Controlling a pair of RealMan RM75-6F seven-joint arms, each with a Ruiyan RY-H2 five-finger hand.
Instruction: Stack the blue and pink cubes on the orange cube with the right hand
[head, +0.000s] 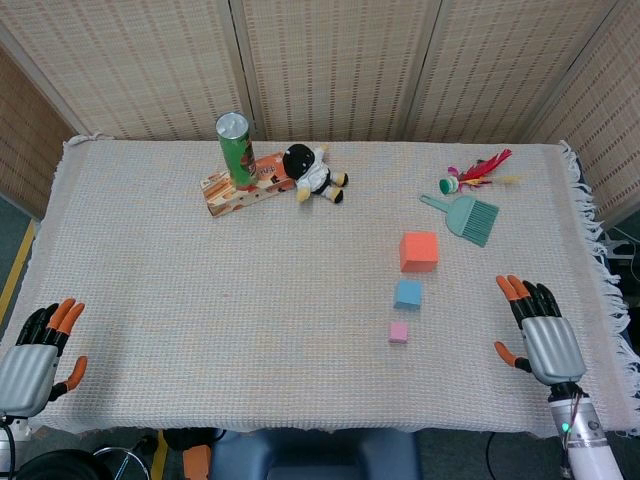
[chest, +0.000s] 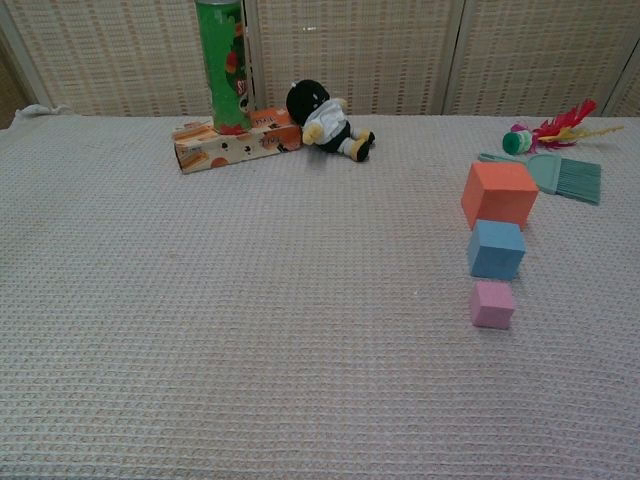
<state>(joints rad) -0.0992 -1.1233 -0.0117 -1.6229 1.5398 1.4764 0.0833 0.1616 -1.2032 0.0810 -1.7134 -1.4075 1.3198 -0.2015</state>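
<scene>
Cubes line up front to back: pink cube (head: 398, 332), blue cube (head: 407, 294), orange cube (head: 419, 251).

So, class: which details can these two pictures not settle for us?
- Both hands: outside the chest view.
- Left hand: head view's bottom-left edge cuts its wrist.
- Snack box print: too small to read.
- Green can: top cut by chest view's upper edge.

three cubes lie in a row toward the right: large cube (chest: 499, 194) farthest, middle cube (chest: 496, 249) next, small cube (chest: 492, 304) nearest. brush (chest: 560, 176) behind them, perhaps just clear.
</scene>
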